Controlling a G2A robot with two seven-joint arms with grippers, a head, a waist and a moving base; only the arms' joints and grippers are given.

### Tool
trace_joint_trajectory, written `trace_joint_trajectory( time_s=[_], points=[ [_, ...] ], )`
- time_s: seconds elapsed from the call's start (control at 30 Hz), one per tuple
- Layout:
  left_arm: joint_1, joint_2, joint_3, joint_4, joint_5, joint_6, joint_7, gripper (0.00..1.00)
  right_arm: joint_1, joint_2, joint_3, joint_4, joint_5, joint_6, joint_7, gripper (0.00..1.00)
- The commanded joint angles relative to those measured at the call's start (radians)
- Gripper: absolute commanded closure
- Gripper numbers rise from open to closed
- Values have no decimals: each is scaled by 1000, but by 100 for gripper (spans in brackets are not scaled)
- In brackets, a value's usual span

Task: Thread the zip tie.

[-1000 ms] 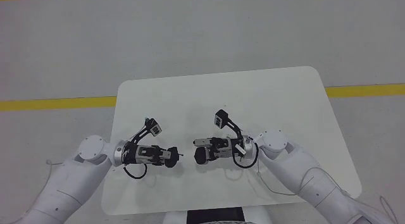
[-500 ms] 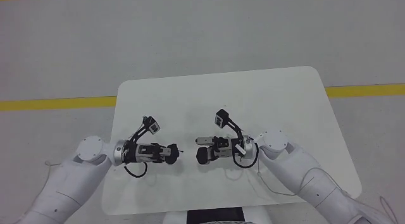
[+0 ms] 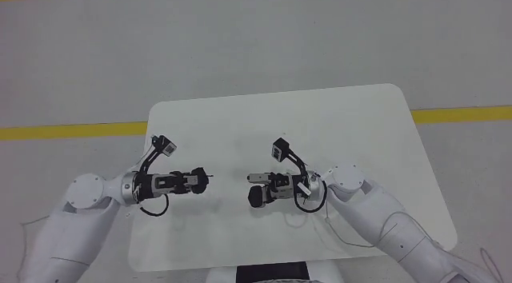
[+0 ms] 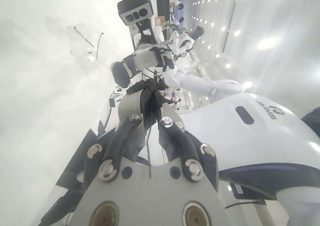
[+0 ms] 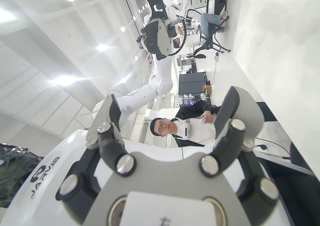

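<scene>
My left tool (image 3: 202,179) is clamped on the thin black zip tie (image 4: 151,112), over the surface (image 3: 320,123). The tie's end pokes toward my right tool (image 3: 250,188), which faces it nearby with its fingers apart.

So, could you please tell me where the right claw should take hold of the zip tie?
Probably the short free end poking out past the left claw, which is shut on the zip tie. The open right claw faces that end across the table, so coming straight in from its own side, straddling the thin strap, seems best.
</scene>
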Motion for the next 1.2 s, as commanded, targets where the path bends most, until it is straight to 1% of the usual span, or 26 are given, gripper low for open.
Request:
trace_joint_trajectory(
  time_s=[0.0, 0.67, 0.7, 0.73, 0.83, 0.87, 0.93, 0.97, 1.0, 1.1, 1.13, 1.17],
  points=[
    [1, -12, -20, 3, -13, 0, -24, 100, 0, 0, 0, 0, 0, 0, 0, 0],
    [1, -12, -20, 3, -13, 0, -24, 100, 2, 0, 1, -1, -9, 2, -6, 0],
    [1, -12, -20, 3, -13, 0, -24, 100, 11, 3, 3, -9, -53, 16, -25, 0],
    [1, -12, -20, 3, -13, 0, -24, 100, 23, 9, 9, -30, -127, 54, -43, 0],
    [1, -12, -20, 3, -13, 0, -24, 100, 31, 26, 35, -101, -234, 138, -38, 0],
    [1, -12, -20, 3, -13, 0, -24, 100, 40, 36, 43, -132, -316, 194, -27, 0],
    [1, -12, -20, 3, -13, 0, -24, 100, 48, 48, 49, -188, -422, 287, -9, 0],
    [1, -12, -20, 3, -13, 0, -24, 100, 57, 56, 45, -225, -498, 342, 15, 0],
    [1, -12, -20, 3, -13, 0, -24, 100, 62, 61, 43, -249, -541, 377, 32, 0],
    [1, -12, -20, 3, -13, 0, -24, 100, 90, 73, 16, -314, -688, 455, 108, 0],
    [1, -12, -20, 3, -13, 0, -24, 100, 101, 75, 1, -327, -739, 469, 133, 0],
    [1, -12, -20, 3, -13, 0, -24, 100, 116, 77, -26, -344, -803, 469, 169, 0]
  ],
)
